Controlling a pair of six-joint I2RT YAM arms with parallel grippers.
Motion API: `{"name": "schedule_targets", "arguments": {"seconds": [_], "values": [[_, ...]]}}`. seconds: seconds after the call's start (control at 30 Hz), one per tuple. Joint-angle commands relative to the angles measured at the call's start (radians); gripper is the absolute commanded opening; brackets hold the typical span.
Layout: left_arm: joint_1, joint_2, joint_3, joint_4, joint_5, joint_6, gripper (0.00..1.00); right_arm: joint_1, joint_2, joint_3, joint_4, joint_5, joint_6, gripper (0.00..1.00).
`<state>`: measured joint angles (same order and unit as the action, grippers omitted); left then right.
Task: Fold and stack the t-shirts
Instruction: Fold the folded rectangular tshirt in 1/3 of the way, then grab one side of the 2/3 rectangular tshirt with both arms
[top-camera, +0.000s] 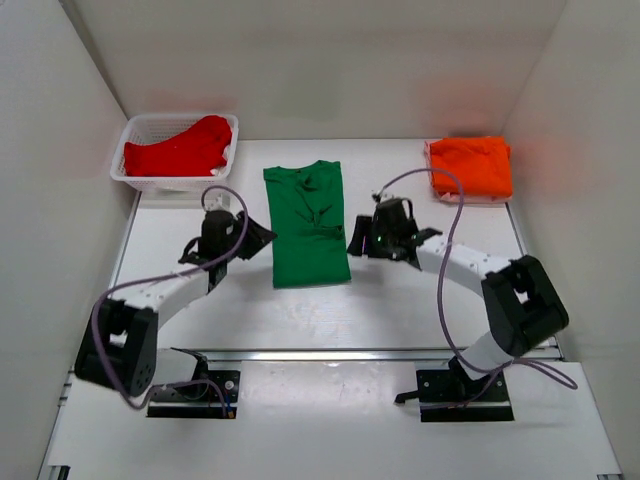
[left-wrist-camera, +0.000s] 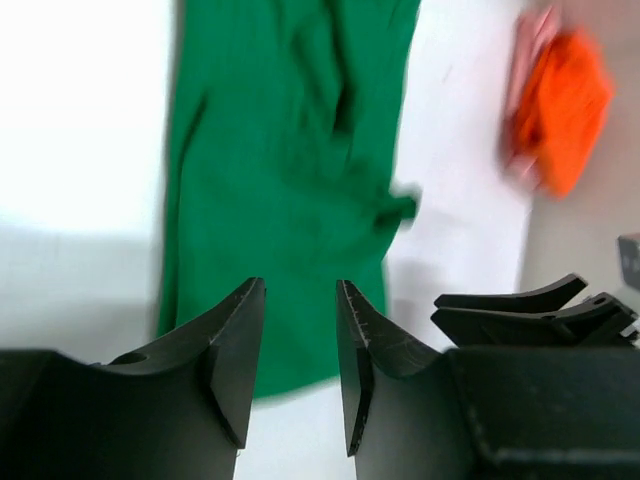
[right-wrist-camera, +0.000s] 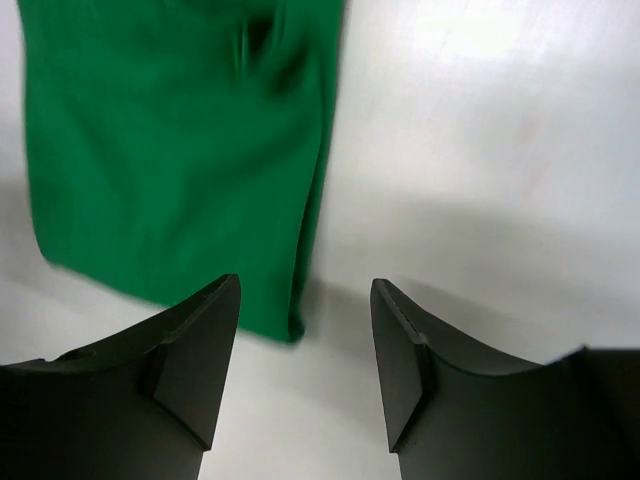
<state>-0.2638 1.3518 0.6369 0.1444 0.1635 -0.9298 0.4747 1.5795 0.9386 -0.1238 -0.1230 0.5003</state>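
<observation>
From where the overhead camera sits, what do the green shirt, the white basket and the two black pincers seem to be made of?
The green shirt: soft matte cloth, likely cotton knit; it lies flat with creases. The basket: white plastic by the look, its walls an open mesh. The left pincer and right pincer: black, hard, dull-finished, probably plastic, though the look leaves it open.

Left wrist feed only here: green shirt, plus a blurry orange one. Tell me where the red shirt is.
Observer: The red t-shirt lies bunched, unfolded, in the white mesh basket at the far left corner.
Operator: Report the right pincer: open or shut.
Observer: Open and empty. Its wrist view shows the near right corner of the green t-shirt between its fingers.
Operator: Describe the orange t-shirt.
Observer: Folded, at the far right corner of the table.
</observation>
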Motion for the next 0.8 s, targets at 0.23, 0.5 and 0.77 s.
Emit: {"name": "schedule_targets", "arguments": {"seconds": [0.23,0.5,0.77], "values": [[-0.189,-0.175,-0.261,-0.106,-0.257,0.014,0.50,0.174,-0.122,-0.282,0.167,0.165,0.234,0.49],[-0.221,-0.017,-0.203,-0.046,-0.239,0.011,0.50,0.214,-0.039,-0.251,0.205,0.135,0.245,0.49],[-0.236,0.079,-0.151,-0.052,-0.196,0.025,0.28,0.213,0.025,-0.221,0.208,0.083,0.212,0.14]]}}
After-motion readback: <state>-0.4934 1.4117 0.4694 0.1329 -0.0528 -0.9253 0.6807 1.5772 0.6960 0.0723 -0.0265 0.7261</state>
